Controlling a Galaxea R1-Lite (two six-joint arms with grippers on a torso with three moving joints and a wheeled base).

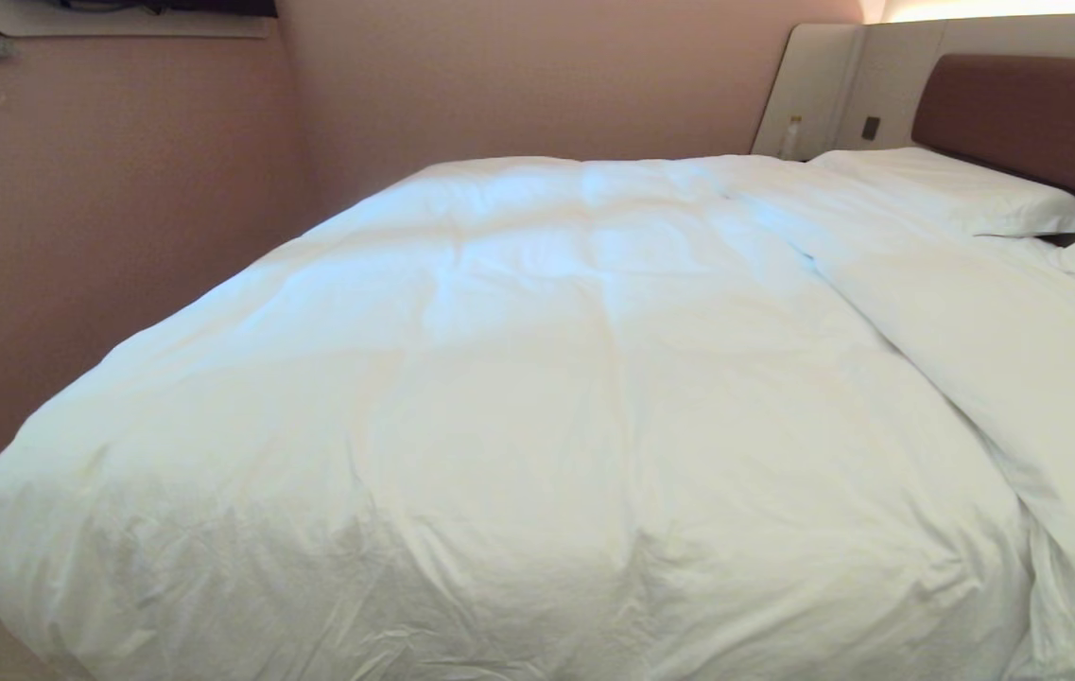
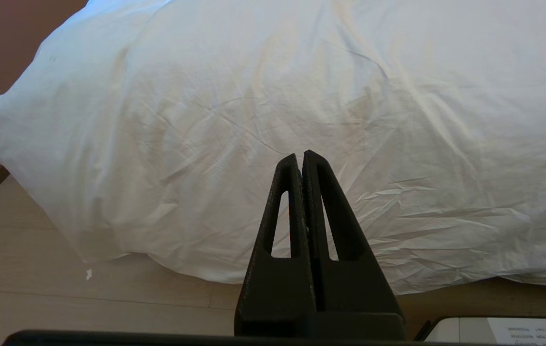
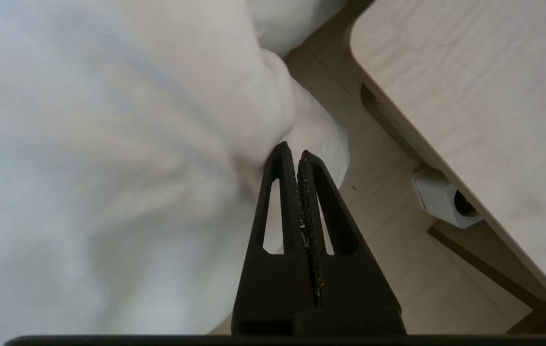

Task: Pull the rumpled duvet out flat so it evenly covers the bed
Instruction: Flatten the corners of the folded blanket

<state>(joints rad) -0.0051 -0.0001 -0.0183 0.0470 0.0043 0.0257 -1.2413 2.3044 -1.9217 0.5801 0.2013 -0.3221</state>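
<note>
A: End effector check, head view first: neither shows. The duvet (image 1: 537, 397) covers the bed (image 1: 1033, 118), with a long fold ridge on the right running toward the pillow (image 1: 958, 194).

B: Left wrist view?

A: Left end effector (image 2: 300, 156) hangs pressed together, empty, above the duvet's near edge over the floor (image 2: 37, 288).

B: Right wrist view?

A: Right end effector (image 3: 293, 154) is pinched together at the duvet's bunched corner; whether cloth is caught I cannot tell. I'd draw outward low and steadily. A wooden bench (image 3: 469, 86) stands close by.
</note>
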